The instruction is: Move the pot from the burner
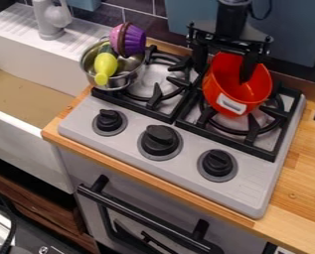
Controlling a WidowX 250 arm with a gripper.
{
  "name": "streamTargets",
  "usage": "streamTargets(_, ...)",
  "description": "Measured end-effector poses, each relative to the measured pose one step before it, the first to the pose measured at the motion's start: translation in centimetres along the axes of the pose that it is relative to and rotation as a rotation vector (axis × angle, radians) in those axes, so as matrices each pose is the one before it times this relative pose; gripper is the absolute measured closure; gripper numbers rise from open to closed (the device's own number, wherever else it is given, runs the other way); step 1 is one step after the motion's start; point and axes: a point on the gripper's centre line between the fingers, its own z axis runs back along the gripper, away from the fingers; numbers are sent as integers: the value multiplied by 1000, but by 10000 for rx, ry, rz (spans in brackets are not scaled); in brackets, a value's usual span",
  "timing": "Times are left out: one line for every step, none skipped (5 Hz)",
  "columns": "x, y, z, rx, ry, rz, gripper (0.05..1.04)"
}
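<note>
Camera view: red pot on right-hand burner, toward back edge of stovetop; appears tipped toward front edge. Gripper at pot's mouth: open, fingers spread wide, one outside left wall, other inside. No firm pinch seen.

Metal pot at stovetop's back left corner, holding yellow toy and purple cup. Task names neither pot; red one judged the target from gripper placement.

Handling (est.): red pot likely light, thin-walled, fairly stiff; not fragile. Smooth surface, may slip or swivel if pinched at one point. Best hold: upper left wall just below rim, one finger each side, pads flat to wall. Close gently, check tilt, then lift straight up; base could catch on grate bars if dragged.
</note>
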Motion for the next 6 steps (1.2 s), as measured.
streamTargets(175, 243, -123, 64, -68, 27, 408)
streamTargets(-41, 352, -325, 33, -70, -91, 703)
streamTargets(-810, 664, -953, -213, 325, -216, 918)
streamTargets(-214, 608, -105, -213, 233, -265, 1020)
streamTargets(-266, 289, 47, -252, 229, -199, 1028)
streamTargets(-222, 89, 433, -360, 369, -254, 1028)
